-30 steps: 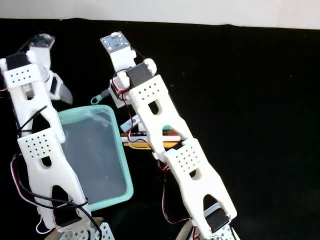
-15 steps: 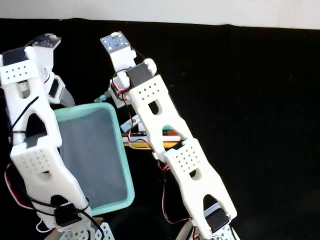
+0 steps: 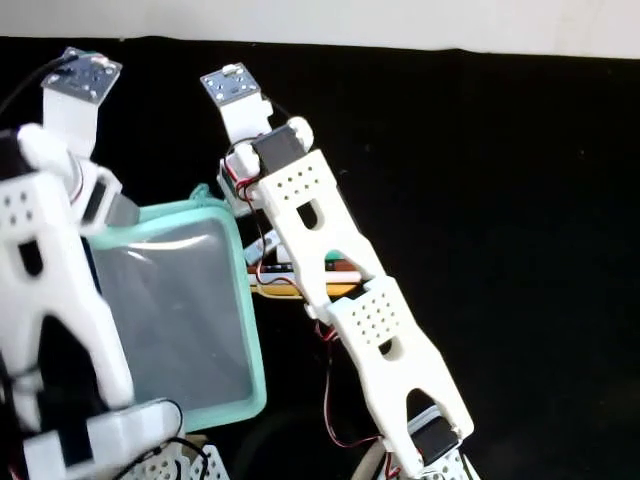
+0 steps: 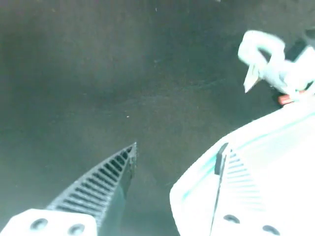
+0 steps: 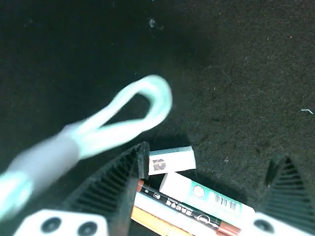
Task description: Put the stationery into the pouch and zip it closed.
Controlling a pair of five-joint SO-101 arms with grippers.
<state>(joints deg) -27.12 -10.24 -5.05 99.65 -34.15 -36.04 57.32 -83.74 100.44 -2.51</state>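
Note:
The teal-edged pouch (image 3: 200, 310) with a clear window lies at the left of the black table. My left gripper (image 3: 113, 205) is at its far left corner, open, with one finger over the pouch corner (image 4: 197, 191) and the other finger (image 4: 106, 184) over bare table. My right gripper (image 5: 214, 155) hangs open by the pouch's far right corner. The teal zipper pull loop (image 5: 133, 115) crosses in front of it. Below it lie the stationery: a small eraser (image 5: 171, 161), a white labelled piece (image 5: 206, 196), a marker (image 5: 182, 210) and a yellow pencil (image 3: 272, 291).
The right arm (image 3: 340, 280) stretches over the stationery and hides most of it in the high view. The black table (image 3: 500, 250) is bare to the right. A pale wall strip (image 3: 400, 25) runs along the far edge.
The left arm has swung up and toward the camera. The pouch's far edge has shifted slightly farther and to the right. The right arm has kept still.

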